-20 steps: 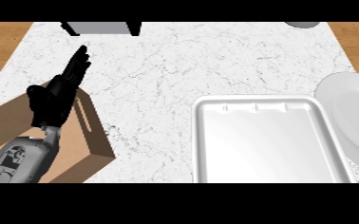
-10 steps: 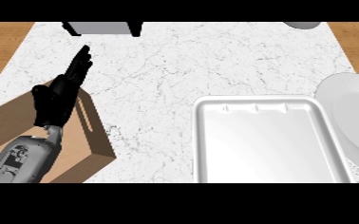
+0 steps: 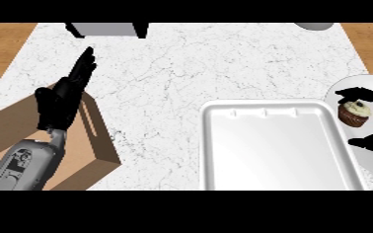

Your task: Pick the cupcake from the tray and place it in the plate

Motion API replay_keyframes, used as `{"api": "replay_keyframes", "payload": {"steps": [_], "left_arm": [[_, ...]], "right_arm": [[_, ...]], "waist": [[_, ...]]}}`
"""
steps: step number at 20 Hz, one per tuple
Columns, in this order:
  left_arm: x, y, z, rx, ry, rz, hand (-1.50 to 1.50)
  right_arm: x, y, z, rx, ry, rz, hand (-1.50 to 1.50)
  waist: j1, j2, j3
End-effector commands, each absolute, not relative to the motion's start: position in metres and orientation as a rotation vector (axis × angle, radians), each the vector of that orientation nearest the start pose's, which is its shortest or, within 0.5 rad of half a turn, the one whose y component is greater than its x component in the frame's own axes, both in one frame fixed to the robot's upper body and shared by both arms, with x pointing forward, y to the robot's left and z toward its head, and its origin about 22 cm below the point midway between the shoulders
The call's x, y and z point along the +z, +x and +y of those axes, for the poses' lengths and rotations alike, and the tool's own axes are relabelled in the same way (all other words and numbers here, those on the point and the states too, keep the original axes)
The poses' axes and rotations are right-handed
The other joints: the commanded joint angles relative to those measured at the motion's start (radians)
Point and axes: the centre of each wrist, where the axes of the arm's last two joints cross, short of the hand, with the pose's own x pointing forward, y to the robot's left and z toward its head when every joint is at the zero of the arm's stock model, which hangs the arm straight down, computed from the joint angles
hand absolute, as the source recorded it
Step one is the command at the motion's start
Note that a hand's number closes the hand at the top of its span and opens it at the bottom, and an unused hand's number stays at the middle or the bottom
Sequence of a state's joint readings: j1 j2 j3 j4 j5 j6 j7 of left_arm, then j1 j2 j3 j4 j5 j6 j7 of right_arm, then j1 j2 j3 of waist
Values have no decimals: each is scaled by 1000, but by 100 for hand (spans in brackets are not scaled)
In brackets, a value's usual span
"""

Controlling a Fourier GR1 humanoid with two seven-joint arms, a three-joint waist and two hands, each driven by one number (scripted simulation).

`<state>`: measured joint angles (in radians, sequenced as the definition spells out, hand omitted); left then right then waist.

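Observation:
The cupcake (image 3: pixel 354 113), with a brown base and white frosting, is over the white plate (image 3: pixel 341 86) at the right edge of the head view. My right hand (image 3: pixel 354 95) comes in from the right edge. Its fingers curl over the cupcake's top, and its thumb (image 3: pixel 362 142) shows just below the cupcake. Most of that hand is cut off by the edge. The white tray (image 3: pixel 280 150) lies left of the plate with nothing in it. My left hand (image 3: pixel 64 101) rests open at the left, fingers straight and pointing away, far from the tray.
A brown wooden box (image 3: pixel 94 145) lies under my left forearm at the lower left. A grey block (image 3: pixel 105 28) stands at the counter's far edge, and a grey round object (image 3: pixel 315 25) at the far right corner.
The cupcake and my right hand's fingers have come into view over the plate at the right edge; earlier neither showed. My left hand has stayed in place.

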<state>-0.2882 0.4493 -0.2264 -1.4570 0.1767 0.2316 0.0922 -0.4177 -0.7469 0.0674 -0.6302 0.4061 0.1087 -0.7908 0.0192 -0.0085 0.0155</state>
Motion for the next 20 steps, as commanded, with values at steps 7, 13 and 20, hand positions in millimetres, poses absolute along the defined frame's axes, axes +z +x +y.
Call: {"api": "replay_keyframes", "payload": {"steps": [7, 13, 20], "left_arm": [[54, 295, 250, -229, 211, -1562, 0], [50, 296, 263, -227, 189, -1572, 0], [64, 301, 266, -238, 205, -1581, 0]], "right_arm": [[19, 286, -493, 655, -247, -1708, -150], [65, 275, -542, 369, -284, -1701, -150], [112, 220, -602, 206, -368, -1685, -150]], "waist": [[-15, 11, -13], [-8, 16, -14], [7, 25, -9]]}}
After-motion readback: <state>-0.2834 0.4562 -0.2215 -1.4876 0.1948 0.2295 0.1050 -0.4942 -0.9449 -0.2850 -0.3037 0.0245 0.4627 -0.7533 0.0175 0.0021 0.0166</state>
